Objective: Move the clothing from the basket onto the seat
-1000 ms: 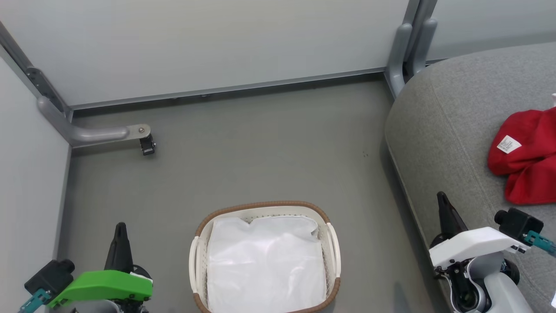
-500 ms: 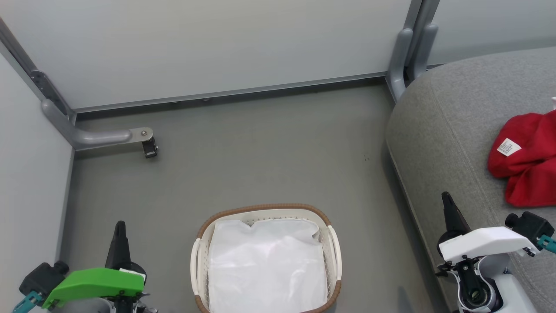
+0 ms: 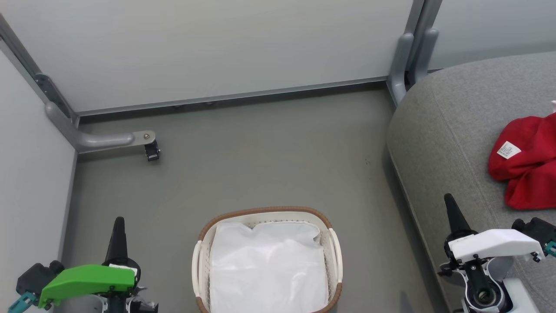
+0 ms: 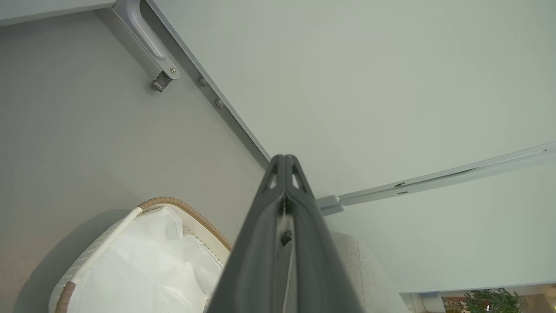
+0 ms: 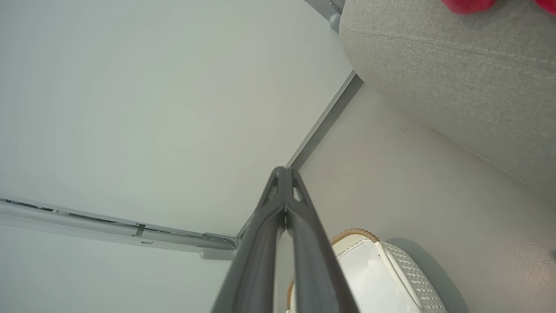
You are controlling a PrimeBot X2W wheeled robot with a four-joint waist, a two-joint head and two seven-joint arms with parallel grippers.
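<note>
Setting: a domestic corner staged within a test enclosure. Pale partition panels are framed by grey metal posts and braced by a bracket foot at the far left. A plain grey floor is laid throughout. Home use is suggested by an upholstered grey seat at the right and a laundry basket set near, on the floor.

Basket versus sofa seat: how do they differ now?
The basket shows just its white liner inside; the seat carries the red clothing. The basket is white perforated plastic with a brown rim; the seat is grey fabric. The basket is far smaller than the seat. Both have rounded edges.
</note>
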